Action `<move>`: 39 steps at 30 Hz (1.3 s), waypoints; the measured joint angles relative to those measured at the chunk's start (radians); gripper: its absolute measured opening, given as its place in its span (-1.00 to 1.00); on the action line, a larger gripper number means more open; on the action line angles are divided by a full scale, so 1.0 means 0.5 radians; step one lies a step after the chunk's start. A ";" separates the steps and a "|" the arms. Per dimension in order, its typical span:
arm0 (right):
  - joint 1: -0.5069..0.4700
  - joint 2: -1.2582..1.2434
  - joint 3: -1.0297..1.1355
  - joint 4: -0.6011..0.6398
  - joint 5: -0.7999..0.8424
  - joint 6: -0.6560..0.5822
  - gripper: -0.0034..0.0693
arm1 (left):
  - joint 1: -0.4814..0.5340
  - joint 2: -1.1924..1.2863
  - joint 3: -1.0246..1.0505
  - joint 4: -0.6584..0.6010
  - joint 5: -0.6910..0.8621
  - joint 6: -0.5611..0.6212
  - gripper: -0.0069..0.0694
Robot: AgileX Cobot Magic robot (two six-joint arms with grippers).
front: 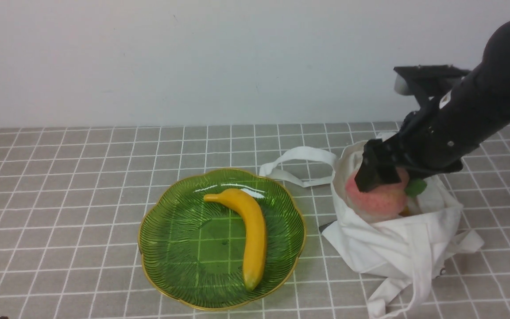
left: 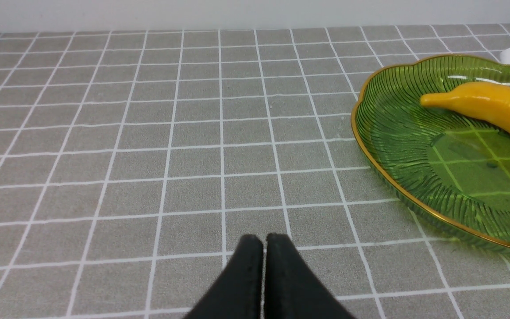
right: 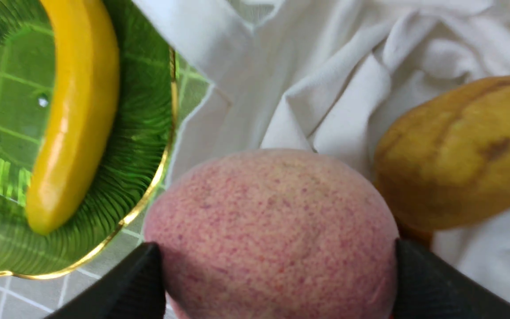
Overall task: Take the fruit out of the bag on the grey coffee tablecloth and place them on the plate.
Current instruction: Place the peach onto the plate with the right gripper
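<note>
The white bag [front: 396, 248] lies open at the right of the grey coffee tablecloth [front: 60, 177]. My right gripper [front: 376, 177] reaches into its mouth, shut on the pink speckled peach [front: 381, 199], whose green leaf [front: 415, 187] sticks out. In the right wrist view the fingers [right: 419, 274] press both sides of the peach [right: 272, 221], just above the bag [right: 326, 66]. A brownish-yellow fruit [right: 463, 150] rests inside beside it. The green plate [front: 171, 248] holds a yellow banana [front: 250, 226]. My left gripper [left: 264, 243] is shut and empty, low over the cloth, left of the plate [left: 370, 146].
The bag's strap handles [front: 299, 155] loop out toward the plate's far right edge, and another strap [front: 419, 283] trails off the near side. A white wall stands behind the table.
</note>
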 joint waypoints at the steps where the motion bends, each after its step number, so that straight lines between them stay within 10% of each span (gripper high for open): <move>1: 0.000 -0.033 0.000 -0.003 -0.008 0.000 0.72 | 0.000 0.000 0.000 0.000 0.000 0.000 -0.84; 9: 0.000 -0.363 0.000 0.139 -0.192 -0.064 0.72 | 0.000 0.000 0.000 0.000 0.000 0.000 -0.84; 17: 0.339 -0.289 0.000 0.695 -0.330 -0.676 0.72 | 0.000 0.000 0.000 0.000 0.000 0.000 -0.84; 29: 0.869 0.322 0.000 0.754 -0.857 -0.737 0.72 | 0.000 0.000 0.000 0.000 0.000 0.000 -0.84; 39: 0.891 0.572 0.000 0.762 -1.061 -0.737 0.72 | 0.000 0.000 0.000 0.000 0.000 0.000 -0.84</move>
